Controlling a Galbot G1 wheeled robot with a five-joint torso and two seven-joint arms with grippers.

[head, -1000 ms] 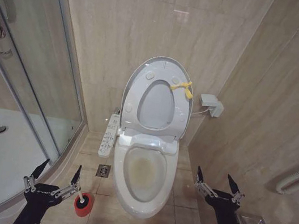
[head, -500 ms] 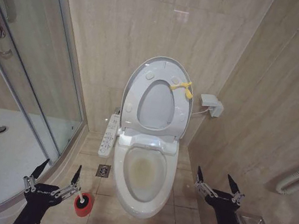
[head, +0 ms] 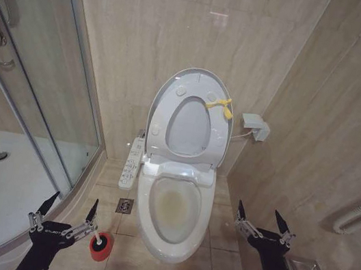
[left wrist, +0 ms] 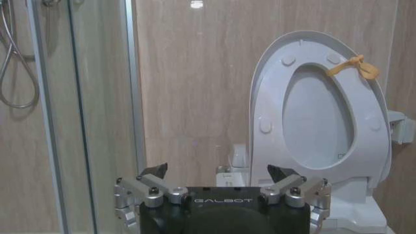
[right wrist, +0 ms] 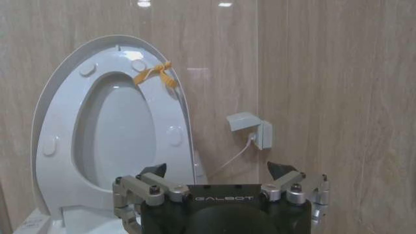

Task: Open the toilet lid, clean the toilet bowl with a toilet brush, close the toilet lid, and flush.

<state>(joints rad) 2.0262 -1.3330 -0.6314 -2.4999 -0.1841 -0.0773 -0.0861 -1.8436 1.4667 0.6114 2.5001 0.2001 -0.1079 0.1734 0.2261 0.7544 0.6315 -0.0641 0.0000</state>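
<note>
Left hand (head: pixel 71 210) and right hand (head: pixel 265 219) hang low, spread.

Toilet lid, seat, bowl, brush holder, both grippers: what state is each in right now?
toilet lid: raised against the wall.
seat ring: raised with it.
toilet bowl: uncovered, yellowish inside.
red holder cup: upright on the floor.
left gripper: open, empty.
right gripper: open, empty.

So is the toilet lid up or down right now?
Up. The lid stands raised against the wall with the seat ring, leaving the stained bowl uncovered.
</note>
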